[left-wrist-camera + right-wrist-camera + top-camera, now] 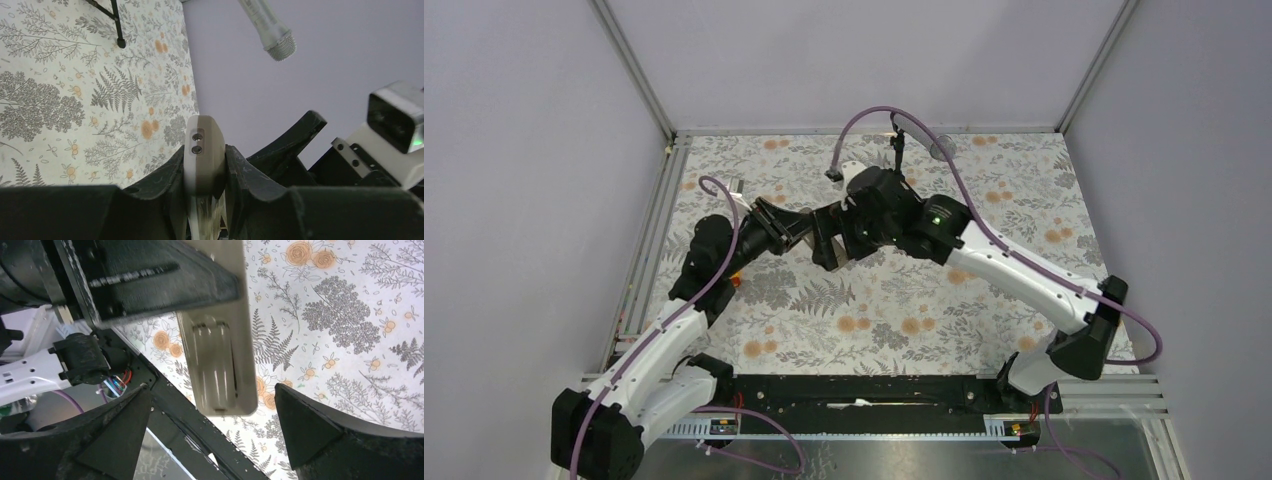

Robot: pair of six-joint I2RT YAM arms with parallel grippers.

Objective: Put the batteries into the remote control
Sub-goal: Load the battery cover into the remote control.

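**Fig.: both arms meeting over mid-table.**

**Top view.** L and R arms converge above the floral-print table cover (874,320), wrists close together. Details of the grip are hidden by the black wrist housings.

**(a) Left wrist view.**
- The left gripper (204,157) has its black fingers (165,175) clamped on the small oblong plastic remote control (202,135), one finger per long side.
- The handset is white on one half and beige-grey on the other.
- Its end sticks out past the fingertips, held clear of the table, w/ two tiny round fittings on the end face.
- To the right, just beside it, sit the R arm's black finger and a boxy grey-white camera unit (395,120).
- Background: a silver mesh-headed microphone (267,27) hangs at top, and a thin black stand leg (116,22) rests on the cover.

**(b) Right wrist view.**
- The right gripper (213,389) has its jaws wide apart and grips nothing.
- The remote's beige back faces this camera. Its free end lies between and beyond the two fingertips, and no contact is seen.
- The L finger covers its upper part.
- An open rectangular recess (217,365) in the back shows lengthwise rounded shapes w/ pale glints. The view is too blurred to tell whether these are the batteries.
- No loose cells can be made out elsewhere.
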